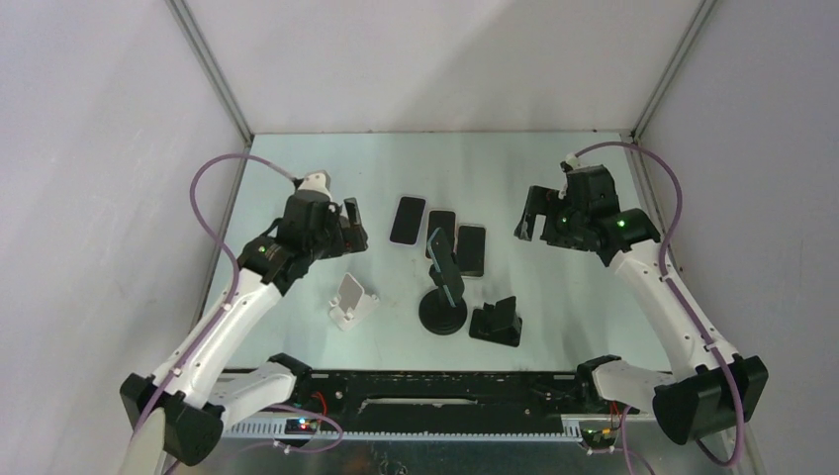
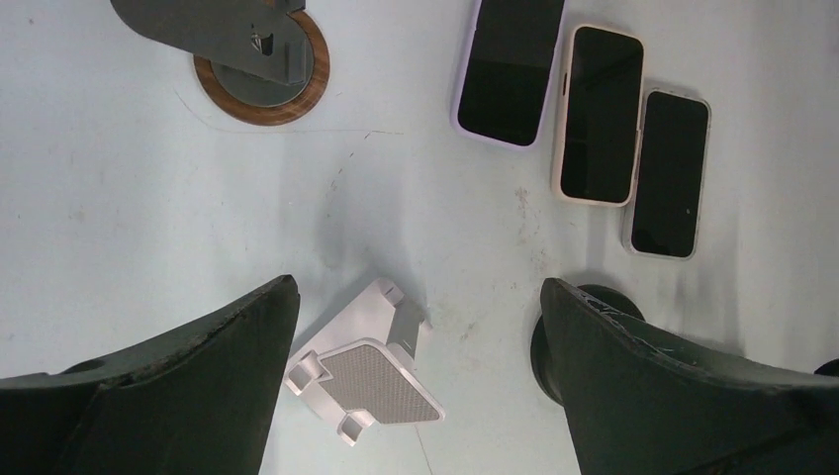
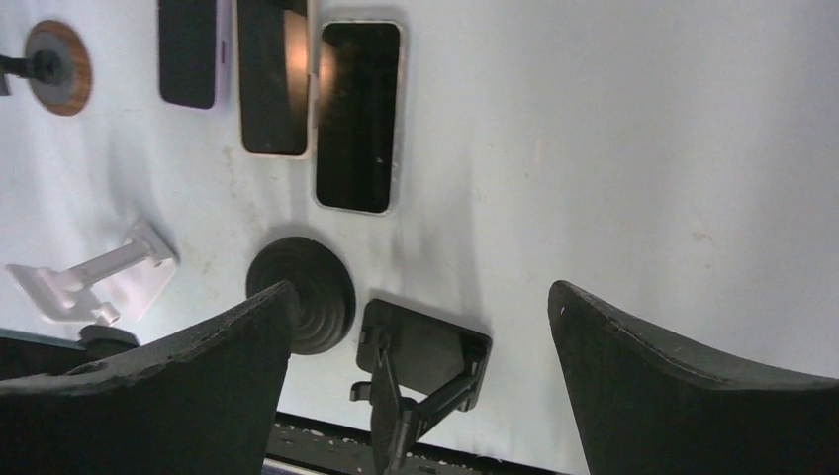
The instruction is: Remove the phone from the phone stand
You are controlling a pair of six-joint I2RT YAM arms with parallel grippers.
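One table (image 1: 554, 168) is carrying the whole layout.

Two arms are reaching over it. The left arm (image 1: 233, 317) is extending toward 1 o'clock and the right arm (image 1: 673, 307) toward 11 o'clock.

Two grippers are hanging above the surface. The left gripper (image 2: 418, 285) is holding its fingers spread wide, and the right gripper (image 3: 422, 287) is doing the same. Neither one is pinching an object.

Three stands are sitting at the near centre:
- One round-based black stand (image 1: 442, 315) is standing at the middle. It is carrying what appears, at this distance, to be a teal-edged phone (image 1: 445, 265), tilted on its upright.
- One white stand (image 1: 351, 302) is resting at its 9 o'clock, well apart.
- One black folding stand (image 1: 497, 323) is resting just beside it at 3 o'clock.

Three more phones are lying flat, screens up, side by side at 12 o'clock of the round base: a lilac-cased phone (image 2: 510, 69), a cream-cased phone (image 2: 597, 114) and a pale-cased phone (image 2: 670, 173).

One wood-rimmed disc (image 2: 262, 117) is lying at 9 o'clock of that row.
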